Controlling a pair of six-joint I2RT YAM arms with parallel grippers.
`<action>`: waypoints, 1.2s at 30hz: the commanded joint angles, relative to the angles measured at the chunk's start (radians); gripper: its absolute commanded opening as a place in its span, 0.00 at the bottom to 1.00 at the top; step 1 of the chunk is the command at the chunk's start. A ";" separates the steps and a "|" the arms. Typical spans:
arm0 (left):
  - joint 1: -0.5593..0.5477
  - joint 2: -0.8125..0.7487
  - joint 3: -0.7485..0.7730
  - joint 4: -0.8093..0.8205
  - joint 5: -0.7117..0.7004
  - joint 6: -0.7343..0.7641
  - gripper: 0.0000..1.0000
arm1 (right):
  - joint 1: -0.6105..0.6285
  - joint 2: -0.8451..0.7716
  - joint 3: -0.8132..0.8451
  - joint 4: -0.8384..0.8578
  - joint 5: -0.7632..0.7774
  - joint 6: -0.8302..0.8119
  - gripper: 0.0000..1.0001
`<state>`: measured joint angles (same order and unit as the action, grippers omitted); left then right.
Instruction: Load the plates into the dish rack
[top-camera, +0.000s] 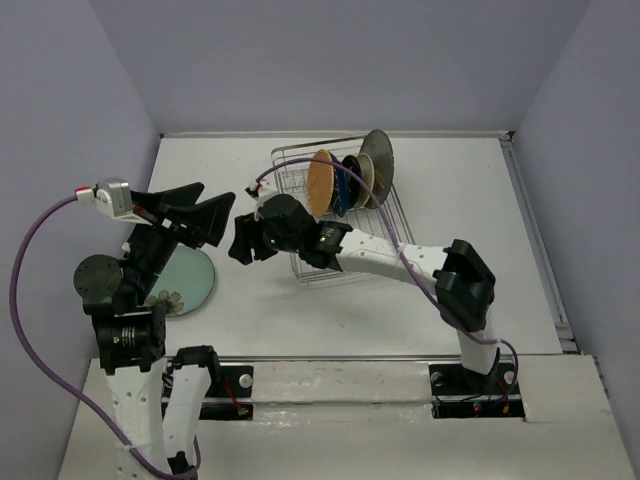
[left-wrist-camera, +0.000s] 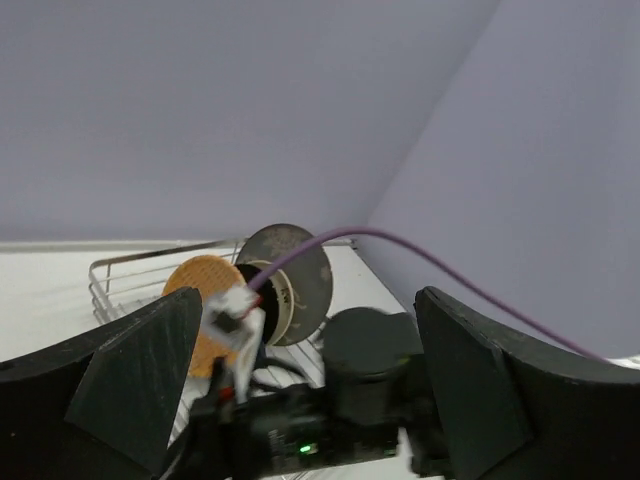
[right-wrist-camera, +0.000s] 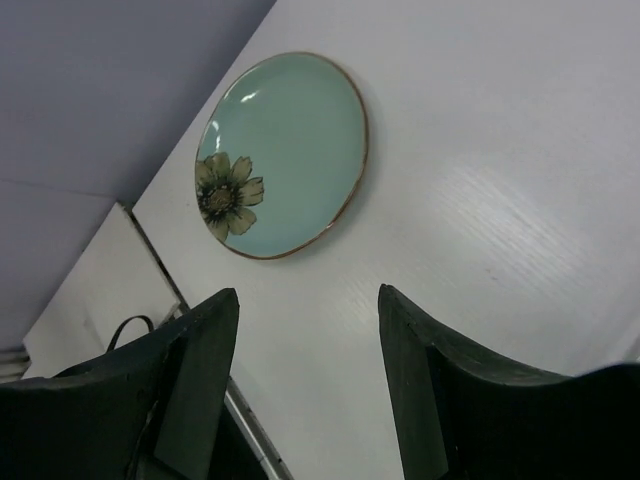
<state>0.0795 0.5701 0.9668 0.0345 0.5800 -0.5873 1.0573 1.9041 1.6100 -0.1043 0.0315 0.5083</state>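
Left end effector (left-wrist-camera: 307, 300) and right end effector (right-wrist-camera: 305, 300) gape empty; teal plate (right-wrist-camera: 285, 150) (flowered) lies flat.

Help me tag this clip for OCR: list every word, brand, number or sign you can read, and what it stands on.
No readable text in any view.
The pale teal plate carries only a painted flower, no lettering.
The white connector: any print on it is too small to read.
The orange plate and the others standing in the dish rack show no words or numbers.
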 joint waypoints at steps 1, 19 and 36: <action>-0.015 -0.024 0.082 0.025 0.142 -0.028 0.99 | 0.026 0.146 0.138 0.077 -0.188 0.087 0.64; -0.149 -0.102 0.010 -0.137 0.158 0.024 0.99 | 0.066 0.657 0.577 -0.040 -0.113 0.260 0.62; -0.175 -0.116 -0.030 -0.206 0.112 0.067 0.99 | 0.055 0.796 0.587 0.138 -0.196 0.424 0.45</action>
<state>-0.0845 0.4664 0.9291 -0.1780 0.6941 -0.5430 1.1130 2.6732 2.2360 -0.0357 -0.1184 0.8730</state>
